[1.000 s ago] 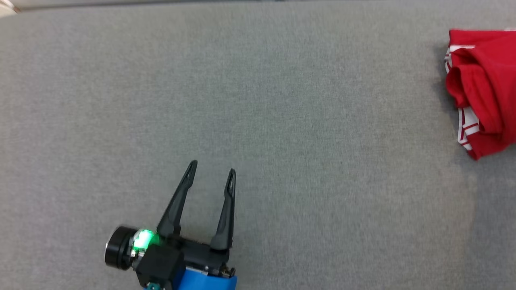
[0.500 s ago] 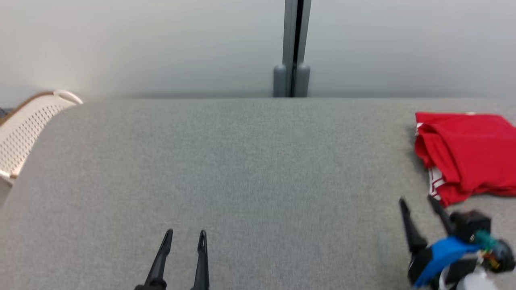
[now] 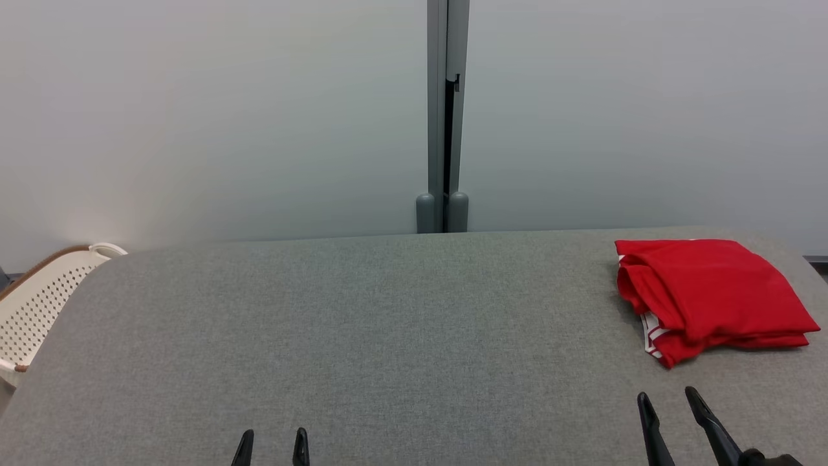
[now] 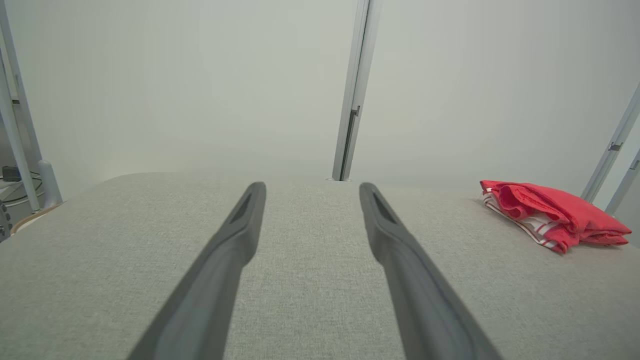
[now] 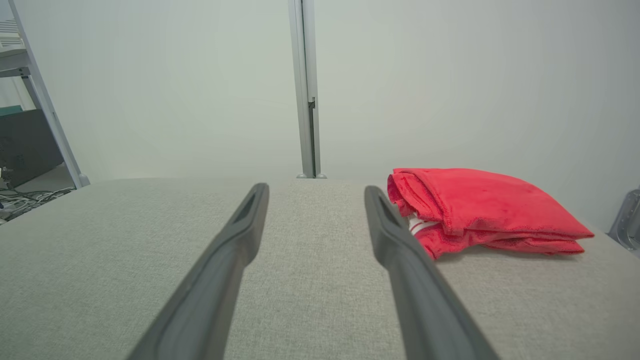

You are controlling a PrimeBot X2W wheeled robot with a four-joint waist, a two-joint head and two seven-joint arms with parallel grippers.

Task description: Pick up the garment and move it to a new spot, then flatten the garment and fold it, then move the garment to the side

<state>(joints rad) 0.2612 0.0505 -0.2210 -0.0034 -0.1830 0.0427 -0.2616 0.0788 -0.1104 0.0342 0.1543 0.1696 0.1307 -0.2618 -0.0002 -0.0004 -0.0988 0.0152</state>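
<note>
Two grippers low along the near edge of the grey table: left gripper towards the near-left corner, right gripper towards the near-right. Both with fingers spread wide, holding nothing and touching nothing, shown plainly along the left gripper and the right gripper in the wrist views.

Red garment with white-striped trim, folded into a compact stack at the far-right corner of the table. Just beyond the right gripper but apart from it; well apart from the left one. Judged from the layout: folded and set to the side, task at or near its end.

Few risks left, but real ones:
- Close to the right and far edges, hence easy to push over the corner with one careless nudge of the right arm.
- Loosely stacked, with a bulging fold and a striped hem poking out on the side facing the table's middle. Likely to slump open if brushed or dragged.
- Open fold also a possible snag for a long fingertip.

Safest to pull away from the cloth, never across it.

White perforated basket beyond the left edge and grey partition post behind the far edge, neither near the arms.
</note>
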